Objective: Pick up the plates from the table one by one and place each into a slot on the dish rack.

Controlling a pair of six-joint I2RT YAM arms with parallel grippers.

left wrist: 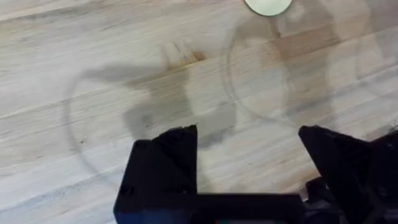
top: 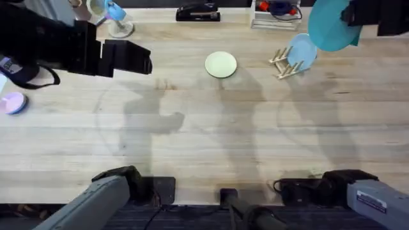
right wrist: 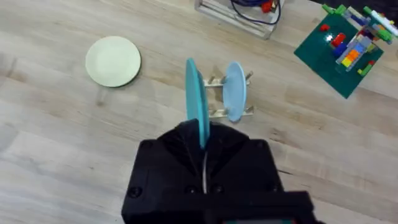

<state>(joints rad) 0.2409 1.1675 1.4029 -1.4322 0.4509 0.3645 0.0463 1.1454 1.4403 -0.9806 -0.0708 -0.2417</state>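
My right gripper (right wrist: 202, 134) is shut on the rim of the teal-blue plate (right wrist: 196, 99), which it holds on edge in the air just above the dish rack (right wrist: 217, 112). From overhead this plate (top: 332, 25) hangs beyond the rack (top: 284, 64) at the far right. A paler light-blue plate (top: 301, 52) stands in one slot. The cream-yellow plate (top: 221, 64) lies flat on the table (top: 204, 134), left of the rack. My left gripper (left wrist: 249, 155) is open and empty, raised over the far left of the table (left wrist: 93, 62), with the cream plate (left wrist: 267, 5) well ahead of it.
A white wire tray (top: 275, 16) and a black stapler (top: 197, 13) sit along the far edge. A green brick board (right wrist: 342, 46) lies right of the rack. A pink round object (top: 13, 102) rests at the left edge.
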